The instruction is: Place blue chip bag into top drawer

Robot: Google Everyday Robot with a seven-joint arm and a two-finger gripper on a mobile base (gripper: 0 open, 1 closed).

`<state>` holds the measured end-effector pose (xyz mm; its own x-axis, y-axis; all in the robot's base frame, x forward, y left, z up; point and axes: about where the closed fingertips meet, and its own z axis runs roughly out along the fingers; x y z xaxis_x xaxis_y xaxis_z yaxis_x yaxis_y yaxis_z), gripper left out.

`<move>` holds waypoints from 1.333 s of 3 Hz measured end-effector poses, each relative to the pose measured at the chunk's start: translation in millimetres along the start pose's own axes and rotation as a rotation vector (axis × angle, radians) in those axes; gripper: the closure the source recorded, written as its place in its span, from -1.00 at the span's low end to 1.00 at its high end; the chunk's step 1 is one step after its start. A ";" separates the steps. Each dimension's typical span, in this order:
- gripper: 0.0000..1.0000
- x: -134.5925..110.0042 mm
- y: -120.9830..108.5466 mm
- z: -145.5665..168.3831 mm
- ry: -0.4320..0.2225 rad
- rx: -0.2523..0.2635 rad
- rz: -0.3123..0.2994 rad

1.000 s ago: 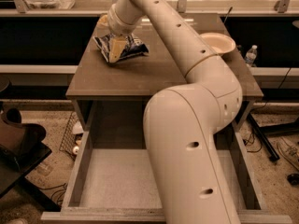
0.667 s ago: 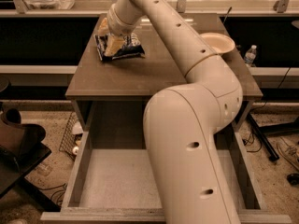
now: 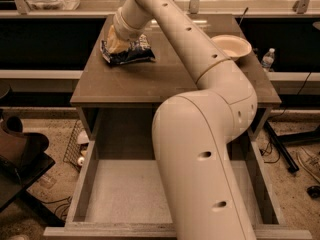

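- My claw [image 3: 117, 40] rests on the blue chip bag [image 3: 131, 55] at the surface's [image 3: 115, 84] back left; I cannot tell whether it grips.
- I judge this the grasp step; next comes a lift toward the open top drawer [image 3: 125, 194].

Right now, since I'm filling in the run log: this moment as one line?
gripper: at chip bag | chip bag: on cabinet top, far left | drawer: open, chip bag not inside
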<state>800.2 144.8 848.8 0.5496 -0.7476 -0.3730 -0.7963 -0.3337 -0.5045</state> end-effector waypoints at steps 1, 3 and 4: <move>1.00 0.0 -3.6 -3.3 0.003 0.003 0.000; 1.00 -3.2 -17.3 -87.9 0.076 0.121 0.047; 1.00 -23.8 -7.3 -203.9 0.083 0.344 0.165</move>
<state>741.4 48.0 1020.1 0.3873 -0.8239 -0.4138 -0.7334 -0.0033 -0.6798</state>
